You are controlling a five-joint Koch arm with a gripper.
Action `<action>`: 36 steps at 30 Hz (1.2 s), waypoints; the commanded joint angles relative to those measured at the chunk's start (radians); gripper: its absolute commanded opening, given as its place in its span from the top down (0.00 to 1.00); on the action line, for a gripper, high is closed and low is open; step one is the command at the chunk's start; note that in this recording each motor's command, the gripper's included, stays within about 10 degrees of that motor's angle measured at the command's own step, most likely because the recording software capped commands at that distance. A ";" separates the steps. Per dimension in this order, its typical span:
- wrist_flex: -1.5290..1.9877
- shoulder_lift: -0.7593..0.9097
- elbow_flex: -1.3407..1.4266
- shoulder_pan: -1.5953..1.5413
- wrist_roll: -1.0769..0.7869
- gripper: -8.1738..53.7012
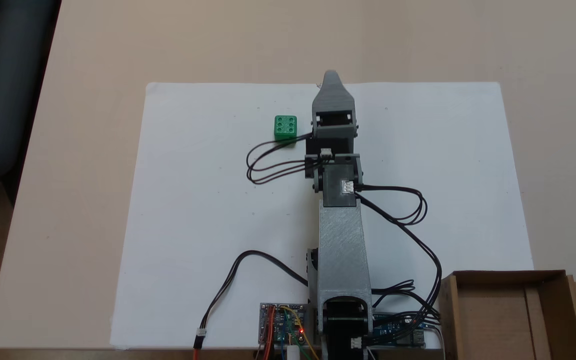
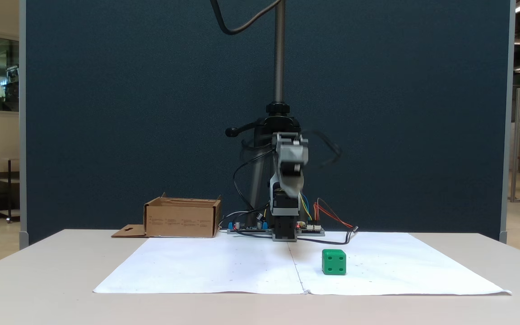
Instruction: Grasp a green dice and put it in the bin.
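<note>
Left of the jaws [image 1: 331, 80] as the view from above shows it, the green dice [image 1: 285, 127] sits on white paper [image 1: 193, 200], apart from them; whether they are parted I cannot tell. They must swing left and descend.

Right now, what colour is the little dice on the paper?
Bright green all over, pips included. The green dice shows best in the fixed view from above.

Beige table [image 1: 78, 150] under white paper [image 1: 193, 210]
</note>
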 commanded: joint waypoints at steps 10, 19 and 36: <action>0.655 0.025 -0.383 -0.077 0.078 0.16; 1.165 -0.273 -0.663 -0.140 0.190 0.14; 1.338 -0.526 -0.979 -0.206 0.388 0.13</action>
